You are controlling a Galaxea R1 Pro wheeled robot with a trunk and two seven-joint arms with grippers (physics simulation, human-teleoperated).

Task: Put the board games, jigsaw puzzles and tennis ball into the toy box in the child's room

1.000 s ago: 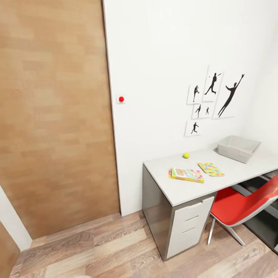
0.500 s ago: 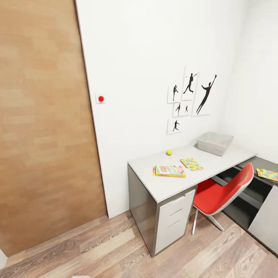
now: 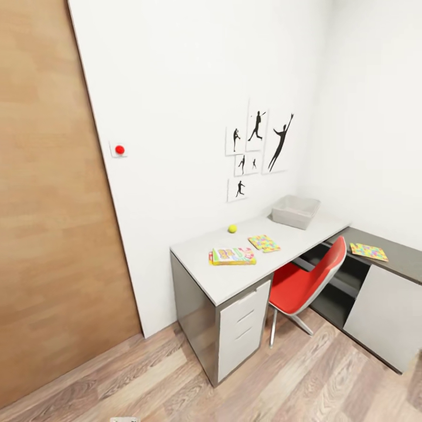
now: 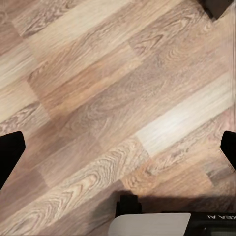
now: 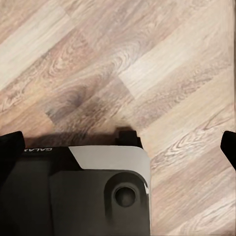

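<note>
The table [image 3: 234, 282] stands against the white wall in the head view. On it lie a small yellow-green tennis ball [image 3: 232, 228], a colourful board game [image 3: 233, 256] and a jigsaw puzzle [image 3: 264, 242]. The light grey toy box [image 3: 296, 211] sits at the table's far end. A second jigsaw puzzle [image 3: 368, 251] lies on the dark side desk to the right. The bed is out of view. My left gripper [image 4: 118, 152] and right gripper [image 5: 118, 145] hang open over the wood floor, far from the table, with nothing between their fingers.
A red chair [image 3: 305, 284] is tucked under the table beside the white drawers [image 3: 243, 328]. A wide wooden door [image 3: 53, 234] is at the left, with a red button [image 3: 119, 149] on the wall next to it. Wood floor [image 3: 176, 381] lies between me and the table.
The whole head view has shifted left as the camera turned right, and the table looks farther off. The dark side desk with the second jigsaw puzzle came further into view. The toys have not moved.
</note>
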